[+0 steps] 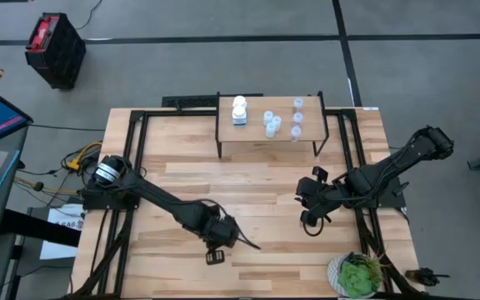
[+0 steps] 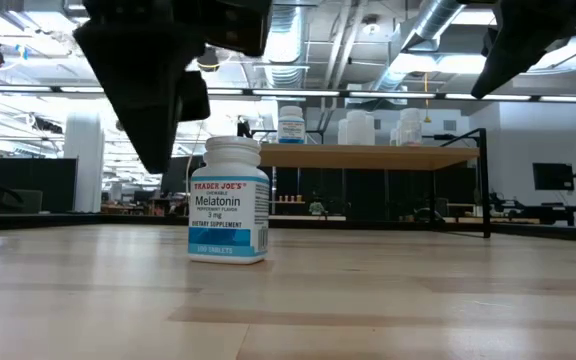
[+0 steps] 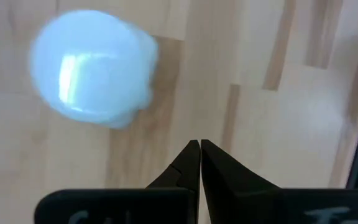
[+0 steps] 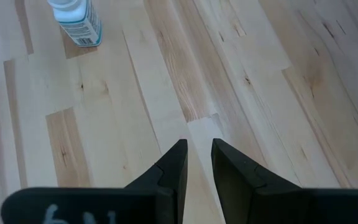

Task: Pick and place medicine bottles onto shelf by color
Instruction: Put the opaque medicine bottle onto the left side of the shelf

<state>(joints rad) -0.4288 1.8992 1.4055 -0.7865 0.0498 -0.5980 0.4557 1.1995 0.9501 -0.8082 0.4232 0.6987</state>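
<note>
Currently left gripper [image 3: 199,146] hovering shut and empty just beside white melatonin bottle [image 2: 228,200], well short of shelf [image 1: 269,137]. Right gripper [image 4: 197,152] slightly parted, empty. Bottle likely light, rigid, slick; grip mid-body.

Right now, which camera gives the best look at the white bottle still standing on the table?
The low view: the white bottle stands upright, its label readable. The left wrist view shows only its blurred cap from above, beside the shut left gripper. The right wrist view catches it partly cropped. In the high view the left arm hides it.
</note>
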